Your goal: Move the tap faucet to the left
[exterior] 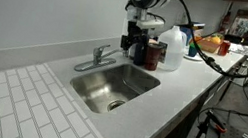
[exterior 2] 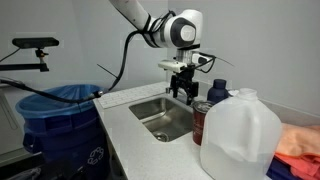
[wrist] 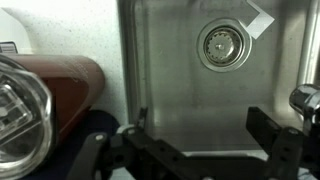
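Note:
The chrome tap faucet (exterior: pixel 100 55) stands at the back rim of the steel sink (exterior: pixel 132 84), with its thin spout pointing in over the basin. My gripper (exterior: pixel 134 42) hangs over the back corner of the sink, just beside the faucet and apart from it. In the wrist view its jaws (wrist: pixel 200 124) are open and empty over the basin, with the drain (wrist: pixel 224 45) beyond. A shiny chrome part of the faucet (wrist: pixel 306 100) shows at the right edge. In an exterior view the gripper (exterior 2: pixel 180 88) hides the faucet.
A dark red canister (exterior: pixel 154 53) and a white plastic jug (exterior: pixel 174 43) stand on the counter close behind the gripper. The canister also shows in the wrist view (wrist: pixel 60 85). A white tiled drainboard (exterior: pixel 37 105) lies beside the sink. A blue bin (exterior 2: pixel 60 120) stands beyond the counter's end.

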You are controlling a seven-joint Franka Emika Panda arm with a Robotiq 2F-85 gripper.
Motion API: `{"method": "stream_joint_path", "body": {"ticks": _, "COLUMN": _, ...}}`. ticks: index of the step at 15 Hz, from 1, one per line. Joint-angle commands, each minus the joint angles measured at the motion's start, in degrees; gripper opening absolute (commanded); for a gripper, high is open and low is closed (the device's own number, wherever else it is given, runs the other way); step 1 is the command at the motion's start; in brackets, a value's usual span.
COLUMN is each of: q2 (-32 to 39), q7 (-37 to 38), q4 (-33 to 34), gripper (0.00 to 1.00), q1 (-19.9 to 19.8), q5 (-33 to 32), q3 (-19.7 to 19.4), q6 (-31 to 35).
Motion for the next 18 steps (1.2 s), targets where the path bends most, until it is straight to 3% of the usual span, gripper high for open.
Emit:
{"method": "stream_joint_path", "body": {"ticks": 1, "q2": 0.1, "q7": 0.0, "q4": 0.4, "gripper": 1.00, "q1": 0.3, "q5": 0.1, "q3": -0.4, "q6": -0.2}}
{"method": "stream_joint_path", "body": {"ticks": 11, "q2": 0.3, "q7": -4.1, "q4": 0.5, "gripper": 1.00, "q1": 1.9, "q5": -1.1, "q3": 1.5, "q6": 4.4}}
{"method": "stream_joint_path", "body": {"ticks": 18, "q2": 1.8, "q7": -6.0, "q4": 3.2, "gripper": 1.00, "q1": 3.5, "q5": 1.6, "q3": 4.5, "q6": 5.5}}
